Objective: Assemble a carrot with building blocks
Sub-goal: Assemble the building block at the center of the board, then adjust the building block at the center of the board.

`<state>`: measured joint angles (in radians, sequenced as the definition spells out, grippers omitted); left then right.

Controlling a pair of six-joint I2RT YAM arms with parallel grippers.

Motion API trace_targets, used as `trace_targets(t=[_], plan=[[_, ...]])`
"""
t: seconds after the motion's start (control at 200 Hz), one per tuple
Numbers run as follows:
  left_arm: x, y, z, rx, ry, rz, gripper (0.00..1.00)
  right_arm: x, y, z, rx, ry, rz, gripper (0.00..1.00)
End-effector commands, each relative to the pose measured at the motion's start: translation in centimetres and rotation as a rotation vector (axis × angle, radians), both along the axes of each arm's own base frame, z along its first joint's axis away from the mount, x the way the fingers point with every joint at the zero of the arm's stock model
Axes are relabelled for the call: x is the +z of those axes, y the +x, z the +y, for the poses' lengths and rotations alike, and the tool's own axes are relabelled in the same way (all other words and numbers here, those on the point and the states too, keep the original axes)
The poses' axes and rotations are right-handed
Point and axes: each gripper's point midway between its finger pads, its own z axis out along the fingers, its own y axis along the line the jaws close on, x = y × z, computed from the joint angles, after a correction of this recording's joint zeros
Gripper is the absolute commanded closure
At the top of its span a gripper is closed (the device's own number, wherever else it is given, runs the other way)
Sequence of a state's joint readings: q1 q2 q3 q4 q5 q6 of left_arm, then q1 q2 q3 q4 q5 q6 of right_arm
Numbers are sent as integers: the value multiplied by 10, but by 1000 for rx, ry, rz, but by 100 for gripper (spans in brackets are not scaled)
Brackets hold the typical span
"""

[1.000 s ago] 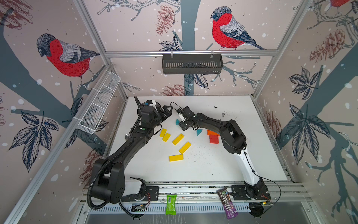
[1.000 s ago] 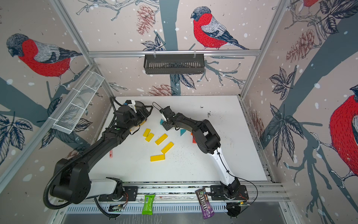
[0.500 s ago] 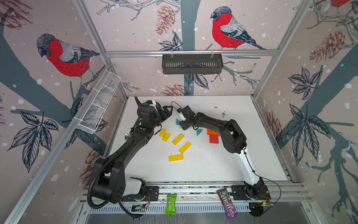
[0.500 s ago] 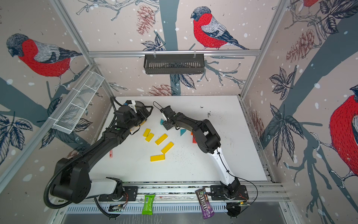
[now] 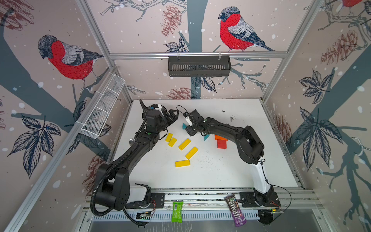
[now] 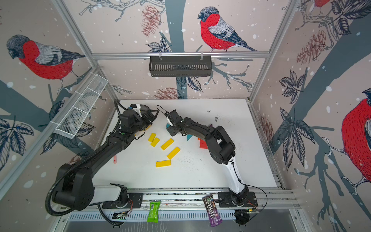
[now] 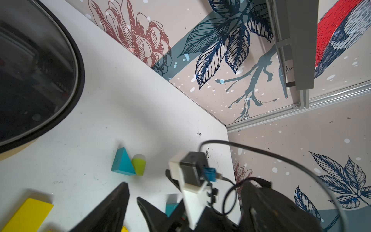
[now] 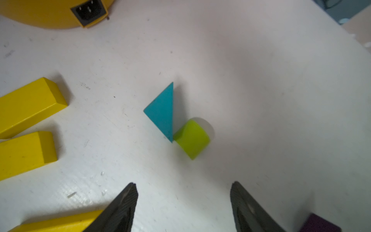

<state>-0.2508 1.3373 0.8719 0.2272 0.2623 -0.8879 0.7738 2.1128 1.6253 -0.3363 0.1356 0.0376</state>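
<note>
Both arms stretch toward the table's (image 5: 230, 176) far-left corner, elbows bent, left gripper (image 5: 175, 116) and right gripper (image 8: 183, 186) both spread wide, holding nothing. Just ahead of the right one, a teal triangle (image 8: 161, 111) touches a lime-green block (image 8: 191, 138).

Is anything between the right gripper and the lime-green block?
Nothing visible: in the right wrist view only bare table lies between the open right gripper and the lime-green block, which touches a corner of the teal triangle.
</note>
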Motion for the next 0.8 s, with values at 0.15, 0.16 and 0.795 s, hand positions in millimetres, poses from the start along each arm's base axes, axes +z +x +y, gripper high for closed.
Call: trace_targets(t=[0.15,0.16,0.795], plan=[[12,-3,-14,-44,-38,-35,13,18,-15,-73,-276,122,47,25],[12,-3,-14,-43,-38,-35,13,18,-16,-75,-280,129,54,26],[-5,3,-17,-50,0,16,13,-35,-51,-80,-268,193,289,24]])
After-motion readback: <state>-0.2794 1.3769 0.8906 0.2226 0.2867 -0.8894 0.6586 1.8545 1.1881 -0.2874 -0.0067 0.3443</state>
